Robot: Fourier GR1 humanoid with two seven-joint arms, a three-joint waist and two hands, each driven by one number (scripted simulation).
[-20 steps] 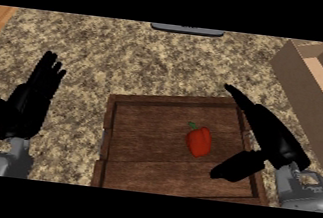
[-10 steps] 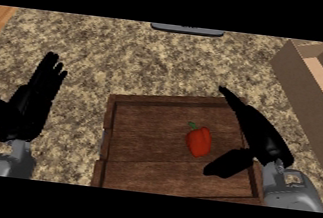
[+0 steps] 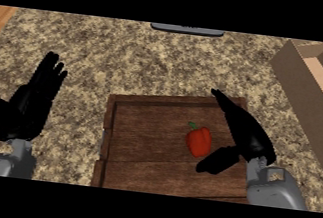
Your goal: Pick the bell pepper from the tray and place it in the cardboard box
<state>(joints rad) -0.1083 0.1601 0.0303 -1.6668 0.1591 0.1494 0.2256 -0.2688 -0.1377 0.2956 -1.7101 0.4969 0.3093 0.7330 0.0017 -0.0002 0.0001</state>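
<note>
Nearest you, your right hand (image 3: 245, 135) hangs over the right side of the wooden tray (image 3: 142, 172), its fingers (image 3: 228, 108) straight and pressed together, pointing far and slightly left, with the thumb stuck out toward the near left. It grasps nothing. Just left of that hand you see the red bell pepper (image 3: 198, 140), lying on the tray floor, stem toward the far side, beside the thumb but apart from it. Your left hand (image 3: 33, 101) rests open at the left, over the speckled surface (image 3: 140, 61), fingers straight and close together. Far right stands the cardboard box (image 3: 322, 94), well apart from the pepper.
</note>
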